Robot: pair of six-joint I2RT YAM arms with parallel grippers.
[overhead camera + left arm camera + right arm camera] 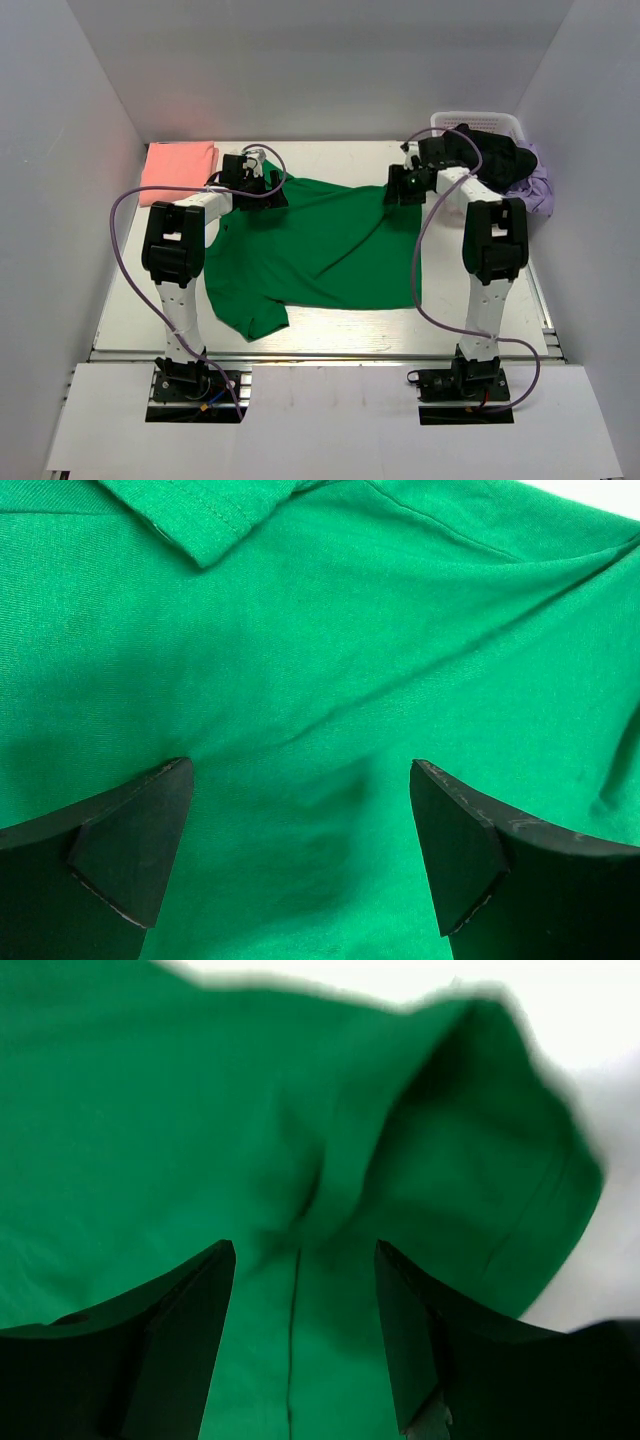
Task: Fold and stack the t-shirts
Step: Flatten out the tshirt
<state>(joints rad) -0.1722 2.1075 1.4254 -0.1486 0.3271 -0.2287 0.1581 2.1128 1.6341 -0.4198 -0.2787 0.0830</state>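
Green t-shirt [320, 245] spread out, both grippers over it.
Left gripper [300, 765] gapes wide near its collar; right gripper [305, 1247] stands parted, gripping nothing, above its far-right hem corner.

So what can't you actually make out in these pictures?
- Top view: the left arm and right arm cover the far corners of the green shirt.
- Top view: clothes heaped in the basket overlap; their number is unclear.
- Left wrist view: the shirt nearly fills the frame, its outline cut off.
- Right wrist view: blurred, so seams on the hem corner are unclear.
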